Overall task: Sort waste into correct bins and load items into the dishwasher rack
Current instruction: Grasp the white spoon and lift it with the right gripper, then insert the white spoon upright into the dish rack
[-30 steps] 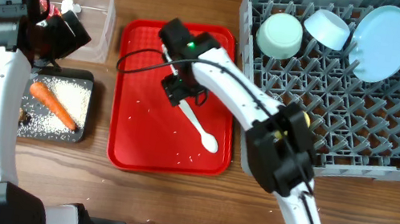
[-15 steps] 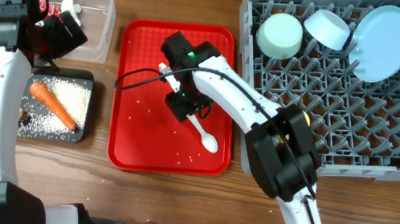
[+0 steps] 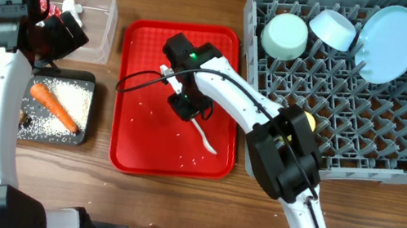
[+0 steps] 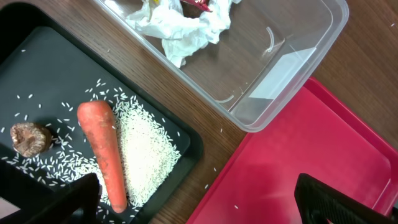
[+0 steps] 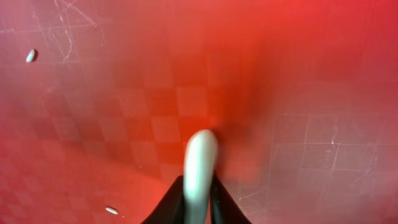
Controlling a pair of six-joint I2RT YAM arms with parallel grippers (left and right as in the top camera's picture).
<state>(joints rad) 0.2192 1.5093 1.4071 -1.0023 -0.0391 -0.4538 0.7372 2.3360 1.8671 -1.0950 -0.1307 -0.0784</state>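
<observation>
My right gripper (image 3: pixel 186 108) is shut on the handle of the white spoon (image 3: pixel 208 139), low over the red tray (image 3: pixel 137 140). In the right wrist view the handle (image 5: pixel 199 163) sticks out between the closed fingertips (image 5: pixel 198 208). My left gripper (image 4: pixel 199 205) hangs open and holds nothing, above the front edge of the clear tub. The black tray holds a carrot (image 4: pixel 102 149), rice (image 4: pixel 146 155) and a brown lump (image 4: pixel 30 138). Tissue (image 4: pixel 180 28) and a red wrapper (image 4: pixel 199 5) lie in the clear tub (image 4: pixel 280 56).
The grey rack (image 3: pixel 397 146) at the right holds a pale green bowl, a light blue bowl (image 3: pixel 285 35) (image 3: pixel 332 28) and a plate (image 3: pixel 387 44). A yellow cup (image 3: pixel 311 122) peeks out behind my right arm. Loose rice grains (image 3: pixel 179 158) dot the red tray.
My right gripper moved down along the spoon and closed on its handle. The spoon's bowl end has shifted slightly. The left arm has stayed still.
</observation>
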